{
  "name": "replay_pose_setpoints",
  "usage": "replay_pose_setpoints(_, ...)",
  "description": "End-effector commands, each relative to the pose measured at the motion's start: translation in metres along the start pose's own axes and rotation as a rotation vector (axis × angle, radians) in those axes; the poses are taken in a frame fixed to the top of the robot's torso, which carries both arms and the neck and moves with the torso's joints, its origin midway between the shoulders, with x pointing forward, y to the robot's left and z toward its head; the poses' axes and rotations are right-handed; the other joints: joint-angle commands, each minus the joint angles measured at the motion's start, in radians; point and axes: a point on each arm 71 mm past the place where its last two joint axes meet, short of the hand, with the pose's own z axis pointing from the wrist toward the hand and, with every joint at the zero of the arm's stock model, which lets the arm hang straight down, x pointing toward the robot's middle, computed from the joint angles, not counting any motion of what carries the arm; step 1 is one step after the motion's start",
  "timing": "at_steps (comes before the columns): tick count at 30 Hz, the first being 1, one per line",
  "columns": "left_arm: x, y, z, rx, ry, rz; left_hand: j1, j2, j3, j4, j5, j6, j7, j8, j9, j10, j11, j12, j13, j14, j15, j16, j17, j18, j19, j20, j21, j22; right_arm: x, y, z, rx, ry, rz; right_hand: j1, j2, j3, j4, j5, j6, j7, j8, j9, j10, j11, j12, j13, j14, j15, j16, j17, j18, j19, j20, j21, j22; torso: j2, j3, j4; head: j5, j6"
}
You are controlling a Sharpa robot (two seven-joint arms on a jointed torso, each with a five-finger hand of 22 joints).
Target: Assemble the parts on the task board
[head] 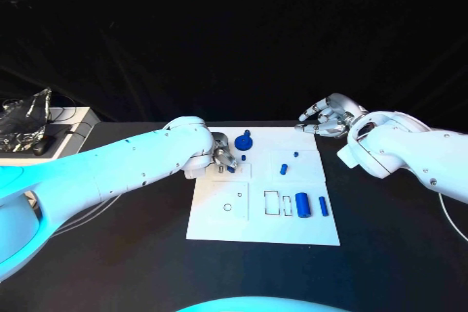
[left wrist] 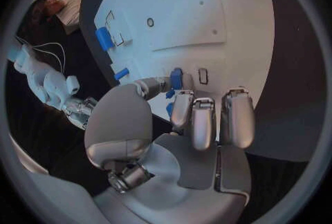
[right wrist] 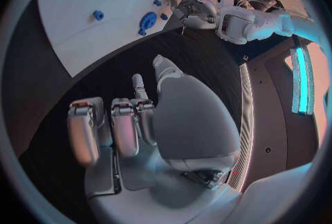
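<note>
The white task board [head: 263,220] lies mid-table. My left hand [head: 224,160] hovers over its far left part, thumb and a finger pinching a small blue part [left wrist: 176,77] beside a small slot [left wrist: 202,76]. Just beyond the hand stands a round blue part [head: 243,143]. A small blue peg [head: 284,168] stands mid-board. A blue cylinder [head: 303,204] and a thin blue bar [head: 322,205] lie at the right. My right hand [head: 326,118] is held above the black table off the board's far right corner, holding nothing, fingers loosely bent.
Empty outlined slots [head: 271,202] and a ring-shaped hole [head: 227,207] mark the board's near half. A white box with crumpled foil and cables [head: 34,126] sits at the far left of the table. Black tabletop surrounds the board.
</note>
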Motion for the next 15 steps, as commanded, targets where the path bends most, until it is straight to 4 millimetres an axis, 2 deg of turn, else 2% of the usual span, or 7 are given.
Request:
replay_pose_setpoints(1, 0.0054, 0.0037, 0.0016, -0.018, 0.037, 0.026, -0.005, 0.002, 0.119, -0.122, 0.001, 0.060, -0.052, -0.001, 0.225, 0.000, -0.003, -0.004, -0.002, 0.106, -0.005, 0.004, 0.263, -0.019, 0.005, -0.004, 0.004, 0.002, 0.0013, 0.0008, -0.0001, -0.009, 0.015, -0.011, -0.010, -0.001, 0.004, -0.001, -0.002, -0.006, -0.001, 0.007, 0.002, 0.065, 0.000, -0.006, 0.223, 0.104, -0.004, 0.006, 0.263, -0.006, 0.089, -0.003, -0.006, 0.239, 0.000, 0.0001, -0.0004, 0.001, -0.001)
replay_pose_setpoints(15, 0.0061, 0.0014, 0.0018, -0.016, 0.039, 0.033, -0.011, 0.003, 0.108, -0.118, -0.004, 0.065, -0.054, -0.003, 0.230, -0.001, -0.004, -0.008, -0.007, 0.106, -0.006, 0.004, 0.263, -0.019, 0.005, -0.004, 0.004, 0.002, 0.0012, 0.0006, -0.0003, -0.009, 0.015, -0.012, -0.010, -0.001, 0.004, -0.001, -0.002, -0.006, -0.001, 0.007, 0.002, 0.065, 0.000, -0.006, 0.223, 0.104, -0.004, 0.006, 0.263, -0.006, 0.089, -0.003, -0.006, 0.239, 0.000, 0.0003, -0.0006, 0.000, -0.002)
